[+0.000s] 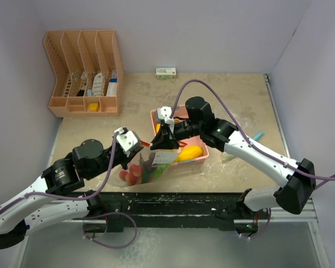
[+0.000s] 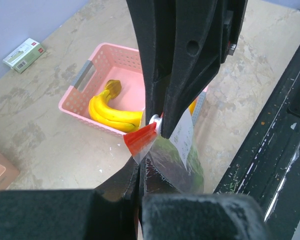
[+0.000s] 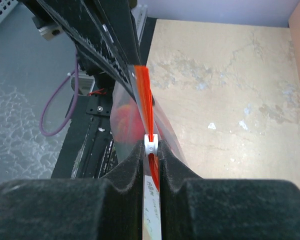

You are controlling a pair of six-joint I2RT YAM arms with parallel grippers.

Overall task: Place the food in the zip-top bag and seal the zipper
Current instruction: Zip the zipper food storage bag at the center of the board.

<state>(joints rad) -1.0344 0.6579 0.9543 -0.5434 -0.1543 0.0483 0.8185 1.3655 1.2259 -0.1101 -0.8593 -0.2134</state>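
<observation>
left gripper (image 1: 140, 146) clamped tight on red zipper strip (image 3: 144, 95) of zip-top bag (image 1: 159, 162); right gripper (image 3: 151, 150) pinches white slider (image 3: 150, 144); strawberries (image 1: 133, 174) bagged; bananas (image 2: 110, 112) in pink basket (image 2: 75, 107).

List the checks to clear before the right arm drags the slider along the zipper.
1. The left end effector is shut on the end of the red zipper strip of the bag: ok.
2. The right end effector is shut on the white slider: ok.
3. The strip runs straight between the two grips: ok.
4. All food is in the bag: not ok. The bananas and mango lie in the pink basket; only strawberries and green pieces show inside.
5. How much of the zipper is sealed: cannot tell.
</observation>
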